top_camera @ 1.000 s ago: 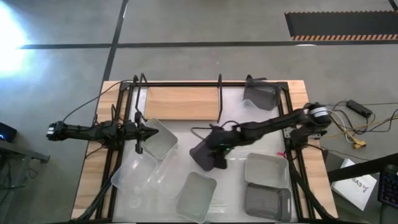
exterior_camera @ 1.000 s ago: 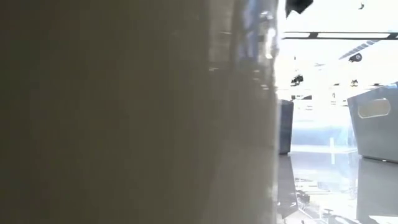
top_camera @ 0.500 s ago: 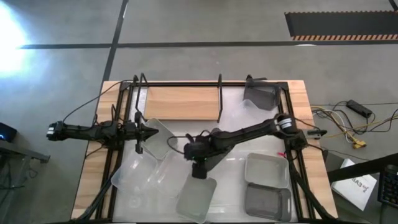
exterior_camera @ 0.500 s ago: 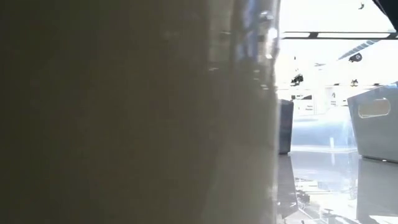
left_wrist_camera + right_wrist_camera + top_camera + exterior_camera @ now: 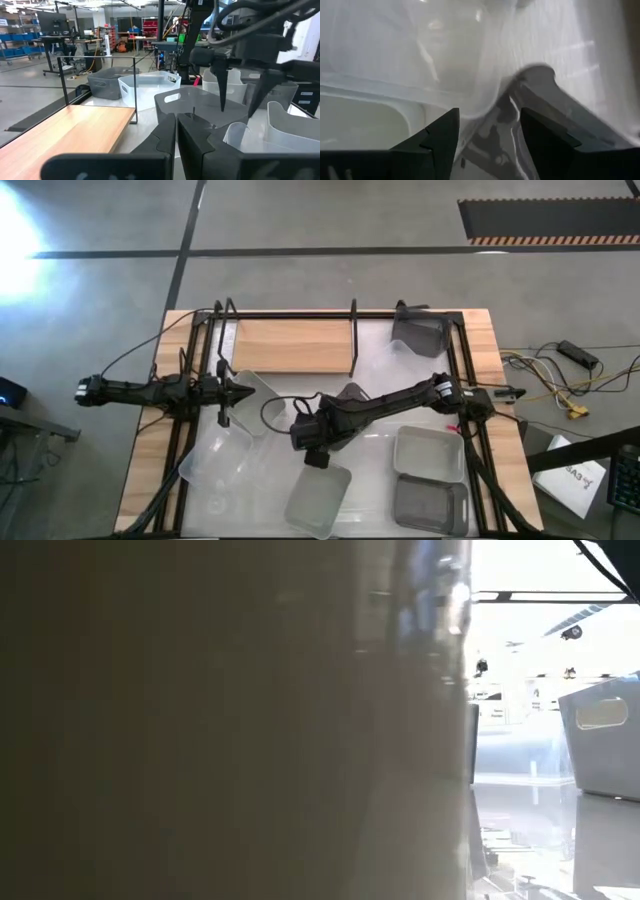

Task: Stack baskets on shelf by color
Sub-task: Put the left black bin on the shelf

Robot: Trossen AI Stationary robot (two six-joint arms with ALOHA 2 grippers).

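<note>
Now my right gripper (image 5: pixel 306 442) hangs half open over the clear baskets (image 5: pixel 235 442), holding nothing; my left gripper (image 5: pixel 240 391) waits closed beside the shelf (image 5: pixel 295 345).

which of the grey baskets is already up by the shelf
The dark grey plastic basket at the table's far right corner, just beside the light wooden shelf. The other dark grey basket sits at the near right edge, next to a whitish one.
</note>
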